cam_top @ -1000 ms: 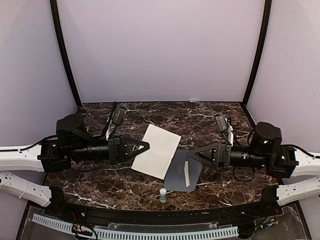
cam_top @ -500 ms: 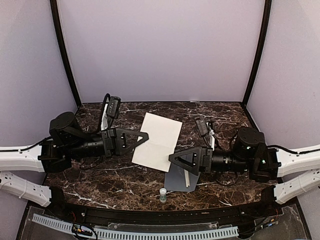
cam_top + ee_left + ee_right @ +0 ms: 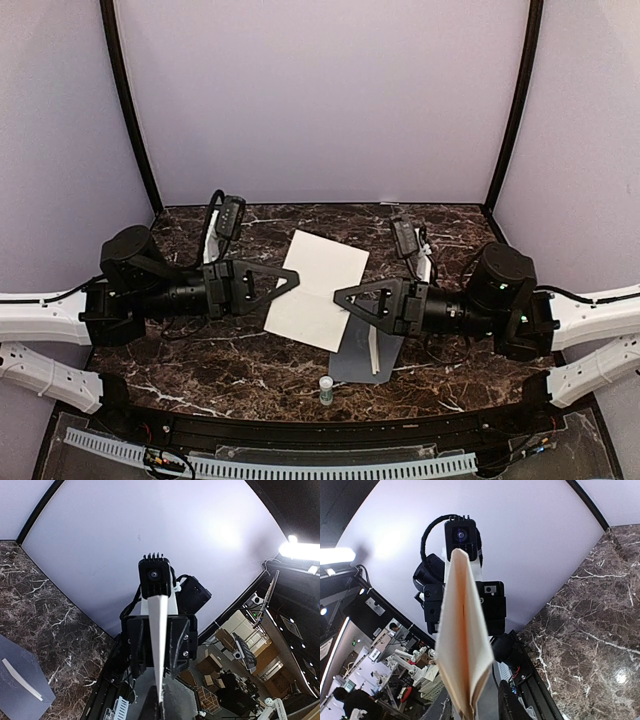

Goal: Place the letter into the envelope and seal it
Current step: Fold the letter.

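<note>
A: How do the arms sit?
B: Both stretch out level toward the middle of the table (image 3: 200,360), tips facing each other. The left hand (image 3: 292,282) is pressed together on the left edge of the letter (image 3: 318,280).
A: And the right hand (image 3: 340,297)?
B: It is at the letter's right edge. It does not pinch yet.
A: The envelope (image 3: 350,362)?
B: It lies flat on the table, just under the right hand.

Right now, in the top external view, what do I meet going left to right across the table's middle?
Black left gripper → cream folded paper sheet → black right gripper. The slate-grey paper envelope overlaps the right gripper and lies just below it in the view.
</note>
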You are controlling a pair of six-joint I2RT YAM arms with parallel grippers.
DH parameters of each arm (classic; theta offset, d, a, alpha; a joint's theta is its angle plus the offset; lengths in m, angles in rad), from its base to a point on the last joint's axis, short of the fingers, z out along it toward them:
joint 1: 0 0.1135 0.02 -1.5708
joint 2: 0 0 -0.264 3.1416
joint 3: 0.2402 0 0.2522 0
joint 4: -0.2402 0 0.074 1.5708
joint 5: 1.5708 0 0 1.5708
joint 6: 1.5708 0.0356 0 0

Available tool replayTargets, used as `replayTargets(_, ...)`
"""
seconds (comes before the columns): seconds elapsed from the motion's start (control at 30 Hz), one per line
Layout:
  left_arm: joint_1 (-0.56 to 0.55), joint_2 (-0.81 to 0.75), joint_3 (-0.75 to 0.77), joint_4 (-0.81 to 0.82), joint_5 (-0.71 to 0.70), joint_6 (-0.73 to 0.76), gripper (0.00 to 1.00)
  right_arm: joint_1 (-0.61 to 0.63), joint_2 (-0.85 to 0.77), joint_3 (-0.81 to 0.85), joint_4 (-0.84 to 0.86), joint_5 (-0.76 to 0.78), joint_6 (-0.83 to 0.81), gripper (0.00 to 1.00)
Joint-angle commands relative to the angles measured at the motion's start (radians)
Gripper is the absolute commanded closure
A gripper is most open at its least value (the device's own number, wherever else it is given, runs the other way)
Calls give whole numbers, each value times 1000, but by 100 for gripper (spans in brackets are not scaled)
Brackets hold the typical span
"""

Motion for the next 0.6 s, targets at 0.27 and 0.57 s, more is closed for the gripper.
replayTargets(0.27, -2, -18, -8, -28, 29, 12, 50, 12, -51, 13, 17, 49, -11, 100)
replayTargets(0.57, -2, -60, -66, -54, 65, -11, 69, 11, -92, 55, -127, 97, -52, 100)
